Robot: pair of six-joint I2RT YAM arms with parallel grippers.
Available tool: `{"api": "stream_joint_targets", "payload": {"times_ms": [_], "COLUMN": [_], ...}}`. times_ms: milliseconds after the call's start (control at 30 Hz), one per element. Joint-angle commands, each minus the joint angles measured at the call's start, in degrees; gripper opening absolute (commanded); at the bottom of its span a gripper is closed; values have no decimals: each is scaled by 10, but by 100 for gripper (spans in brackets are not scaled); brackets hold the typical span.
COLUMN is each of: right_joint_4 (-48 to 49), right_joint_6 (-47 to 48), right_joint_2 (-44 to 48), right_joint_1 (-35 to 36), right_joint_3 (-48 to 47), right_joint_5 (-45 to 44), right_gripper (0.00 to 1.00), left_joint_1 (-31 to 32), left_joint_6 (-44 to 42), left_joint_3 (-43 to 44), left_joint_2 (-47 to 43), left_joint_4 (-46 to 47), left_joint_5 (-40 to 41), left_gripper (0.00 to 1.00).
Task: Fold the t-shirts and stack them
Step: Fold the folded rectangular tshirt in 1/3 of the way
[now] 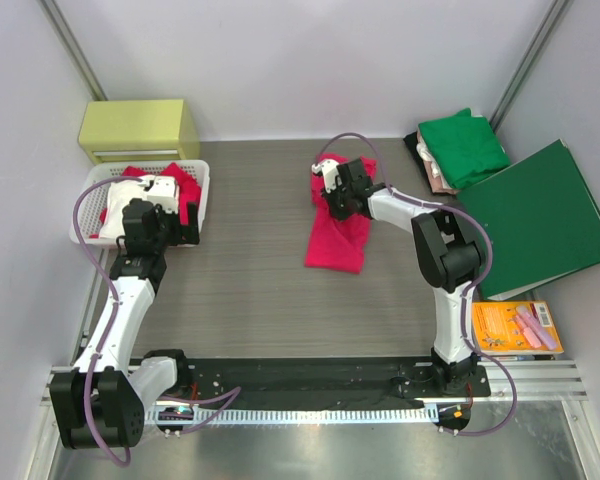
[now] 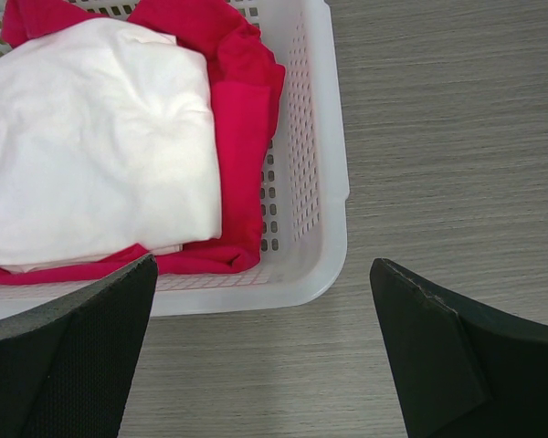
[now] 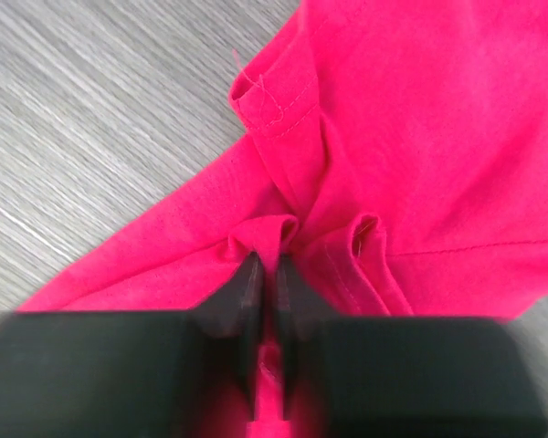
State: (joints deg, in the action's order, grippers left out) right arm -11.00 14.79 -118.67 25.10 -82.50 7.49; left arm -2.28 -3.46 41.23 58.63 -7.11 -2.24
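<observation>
Pinches a raised fold of the bright pinkish-red soft cloth t-shirt (image 3: 420,137) between the almost-closed fingers of the right end effector (image 3: 265,260), close to a stitched hem. Finds that shirt crumpled in a long strip around the middle of the grey wood-grain surface (image 1: 250,290), its middle under the gripping fingers. Hangs the left end effector (image 2: 263,269) fully spread, holding nothing, above the corner of the white perforated plastic basket (image 2: 320,182), where a white folded cloth (image 2: 91,137) rests on red cloth (image 2: 242,119). Shows the green t-shirt (image 1: 465,145) folded at the far right, on top of the pale beige-pink t-shirt (image 1: 438,178), just beside the flat dark-green folder (image 1: 540,220).
</observation>
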Motion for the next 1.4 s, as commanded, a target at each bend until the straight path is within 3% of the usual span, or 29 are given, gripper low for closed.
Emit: {"api": "stream_joint_targets", "payload": {"times_ms": [0,733,1100,1167,1200,1233,1300,1367], "right_joint_4": [16,3,12,11,12,16,31,53], "right_joint_6": [3,19,49,46,46,46,50,51], "right_joint_2": [8,53,-32,-40,-38,-37,-23,-2], "right_joint_1": [0,43,43,43,43,43,43,43], "right_joint_3": [-12,-49,-105,-112,-110,-101,-81,-65], "right_joint_5": [2,5,-68,-70,-71,-73,-95,-105], "right_gripper": [1,1,1,21,38,68,91,97], "left_joint_1": [-3,-4,-3,-4,-4,-4,-4,-3], "left_joint_6": [-1,-1,1,2,1,1,0,2], "left_joint_3": [22,20,16,18,19,19,19,19], "left_joint_2": [-8,-9,-21,-22,-22,-23,-20,-17], "left_joint_4": [9,5,0,-2,-4,-4,-4,-5], "left_joint_5": [-7,-13,-22,-23,-24,-25,-29,-33], "left_gripper": [100,100,100,100,100,100,100,100]}}
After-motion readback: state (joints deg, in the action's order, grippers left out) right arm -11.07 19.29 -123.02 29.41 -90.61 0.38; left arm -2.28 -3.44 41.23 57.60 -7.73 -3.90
